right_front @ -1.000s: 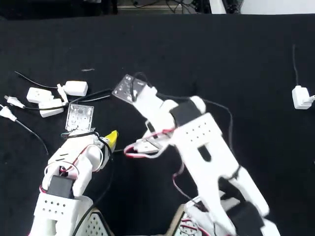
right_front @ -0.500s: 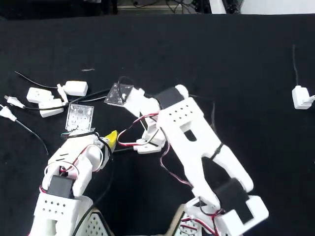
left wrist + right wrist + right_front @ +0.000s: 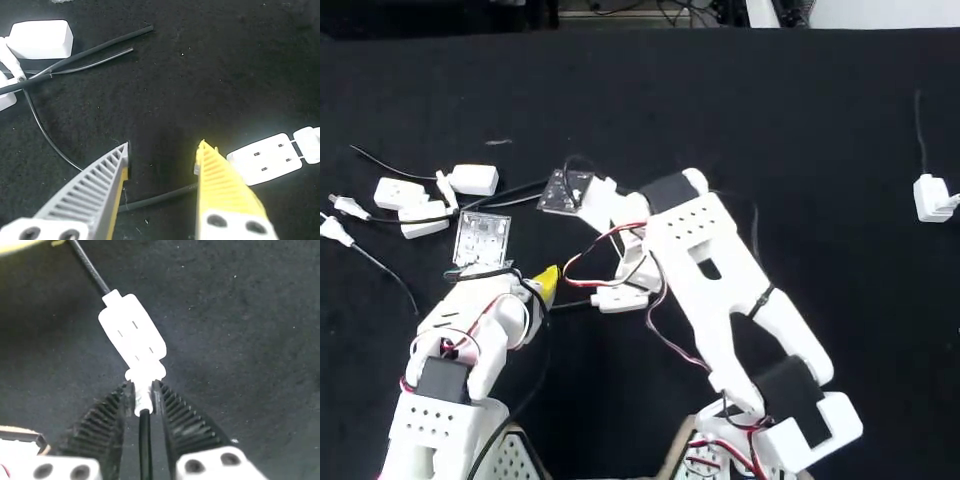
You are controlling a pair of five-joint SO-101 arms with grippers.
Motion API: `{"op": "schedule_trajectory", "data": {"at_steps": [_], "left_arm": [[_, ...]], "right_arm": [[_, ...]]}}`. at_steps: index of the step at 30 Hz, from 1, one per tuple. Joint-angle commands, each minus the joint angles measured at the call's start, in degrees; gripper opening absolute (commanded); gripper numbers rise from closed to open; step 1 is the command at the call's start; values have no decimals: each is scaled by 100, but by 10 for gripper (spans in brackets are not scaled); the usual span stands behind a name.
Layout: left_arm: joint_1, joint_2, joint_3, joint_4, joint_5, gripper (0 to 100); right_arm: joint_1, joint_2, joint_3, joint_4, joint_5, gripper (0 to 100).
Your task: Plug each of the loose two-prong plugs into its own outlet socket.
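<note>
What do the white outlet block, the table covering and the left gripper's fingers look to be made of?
The white outlet block looks like smooth moulded plastic with a slight sheen. The table covering seems black felt-like cloth: matte, with pale lint specks. The fingers of the left gripper are probably printed plastic, ribbed, grey and yellow.

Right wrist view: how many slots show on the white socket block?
4 on the socket block: one pair near its cable, one pair near the plug in the right gripper. Other faces may hide more.
</note>
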Motion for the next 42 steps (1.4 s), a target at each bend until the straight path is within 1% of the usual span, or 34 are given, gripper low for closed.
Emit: {"op": "schedule_trajectory", "data": {"at_steps": [1,4,9,14,22,27,30,37,42], "left_arm": [[84,-9,-145,18,-62,223],[92,-9,-145,18,-62,223],[92,-9,-145,18,-62,223],[57,-9,-145,18,-62,223],[57,-9,-145,18,-62,223],[48,-9,-145,18,-62,223],[48,-9,-145,18,-62,223],[48,-9,-145,18,-62,223],[48,-9,-145,18,-62,223]], "right_arm": [[79,4,-321,-97,70,11],[70,4,-400,-79,79,11],[70,470,-1095,484,79,11],[70,927,-1648,809,79,11],[62,945,-1640,870,88,11],[-18,936,-1385,818,378,11],[-35,936,-1393,818,378,11],[-44,919,-1077,404,369,11],[-35,400,-637,35,220,11]]}}
